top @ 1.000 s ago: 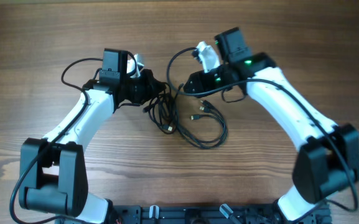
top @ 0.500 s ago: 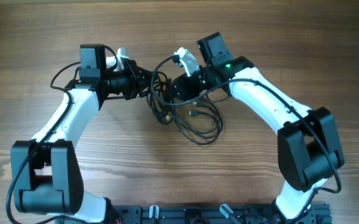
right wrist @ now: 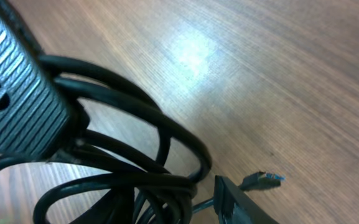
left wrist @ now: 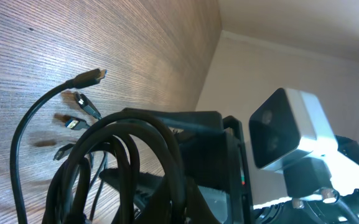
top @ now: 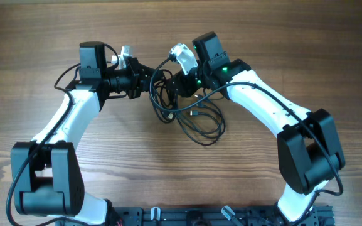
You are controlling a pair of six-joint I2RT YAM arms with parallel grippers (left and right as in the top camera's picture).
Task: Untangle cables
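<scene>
Left pincer (top: 147,78): jaws together, clamped on the thin black cables (left wrist: 170,152). Several loops hang right in front of my left wrist camera, lifted off the brown wood-grain counter (top: 293,50).

Right pincer (top: 177,81): just beside the left one, on the same knot. Cords lie between its two black fingertips, which both show at the bottom of the frame. It's not clamped on the cords yet but open around them, still closing.

Step in hand: both pincers at the top of the tangle, set up to pull it apart. It looks early, since nothing is separated and the cords cross in one clump.

Next move calls for:
- a firm right-side grip on one strand only
- drawing the two pincers apart sideways, slowly
- watching that the loops slide rather than cinch

Cable layout: the clump sits between the pincers at the far middle of the counter. From there the cords trail toward my base and slightly to my right, ending in one wide loose loop lying flat on the counter. The long axis runs far to near, tilted right.

A small metal-tipped plug (left wrist: 91,76) and a couple more ends lie on the counter below the lifted part, free of any grip.
</scene>
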